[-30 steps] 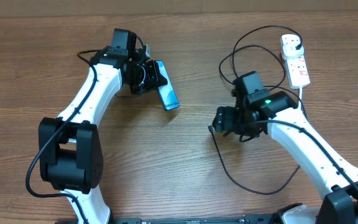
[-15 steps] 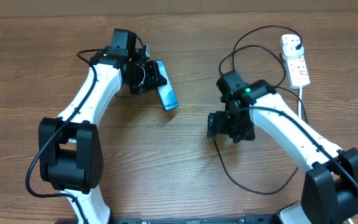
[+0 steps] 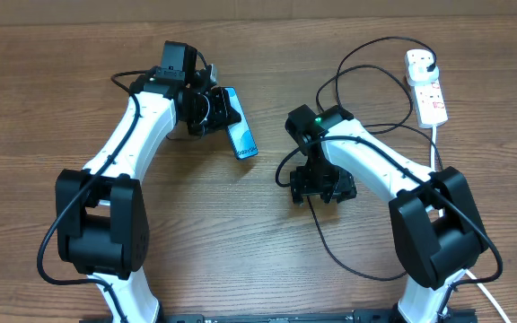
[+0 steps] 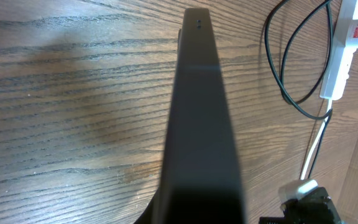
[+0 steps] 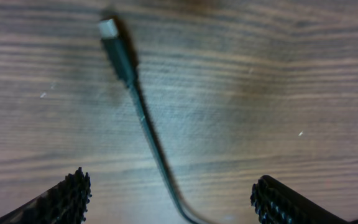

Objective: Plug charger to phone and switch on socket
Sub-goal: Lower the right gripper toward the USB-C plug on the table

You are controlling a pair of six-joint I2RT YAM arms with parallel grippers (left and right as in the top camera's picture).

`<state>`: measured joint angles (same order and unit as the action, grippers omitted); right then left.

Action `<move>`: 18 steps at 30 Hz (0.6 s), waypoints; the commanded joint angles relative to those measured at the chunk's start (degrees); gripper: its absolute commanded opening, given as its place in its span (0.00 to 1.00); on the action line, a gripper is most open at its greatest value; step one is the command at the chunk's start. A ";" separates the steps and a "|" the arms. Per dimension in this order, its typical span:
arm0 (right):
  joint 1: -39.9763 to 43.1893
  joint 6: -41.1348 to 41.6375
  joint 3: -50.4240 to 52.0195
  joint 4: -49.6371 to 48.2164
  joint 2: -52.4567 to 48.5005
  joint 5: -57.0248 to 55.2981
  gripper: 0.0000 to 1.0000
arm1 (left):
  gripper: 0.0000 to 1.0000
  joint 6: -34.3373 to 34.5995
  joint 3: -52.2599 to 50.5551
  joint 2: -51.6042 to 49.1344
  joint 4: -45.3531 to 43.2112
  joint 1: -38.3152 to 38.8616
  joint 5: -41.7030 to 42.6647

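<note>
Two arms are at work on the wooden table (image 3: 196, 242). The step in hand looks like picking up the end of the charger (image 5: 146, 124). The right gripper (image 5: 173, 202) hangs low over it, jaws spread wide, with the thin black cable running between them and touching neither. The small tip (image 5: 109, 28) lies flat on the wood just ahead. Next, I think, the jaws must close near that tip and carry it over to the phone (image 3: 240, 136). The left gripper (image 3: 209, 109) pinches the phone and holds it tilted, well apart from the tip. The right arm is bent sharply, wrist pointing down. The socket (image 3: 427, 88) sits far back on the right; I cannot tell if it is switched on.
</note>
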<state>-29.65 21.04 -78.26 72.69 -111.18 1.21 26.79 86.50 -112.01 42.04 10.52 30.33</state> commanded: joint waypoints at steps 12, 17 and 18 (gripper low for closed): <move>0.09 -1.38 -12.79 1.92 0.11 0.31 0.91 | 0.04 -0.85 0.24 0.46 -0.22 0.55 0.79; 0.09 -1.40 -12.46 -2.58 0.09 -0.31 0.93 | 0.04 -0.85 0.24 0.46 0.09 0.55 0.85; 0.09 -1.38 -12.39 -2.34 0.07 -1.33 0.93 | 0.04 -0.85 0.24 0.46 0.13 0.55 0.85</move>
<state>-29.65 19.90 -90.06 70.39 -111.20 1.50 26.79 86.50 -112.01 42.17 10.52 30.33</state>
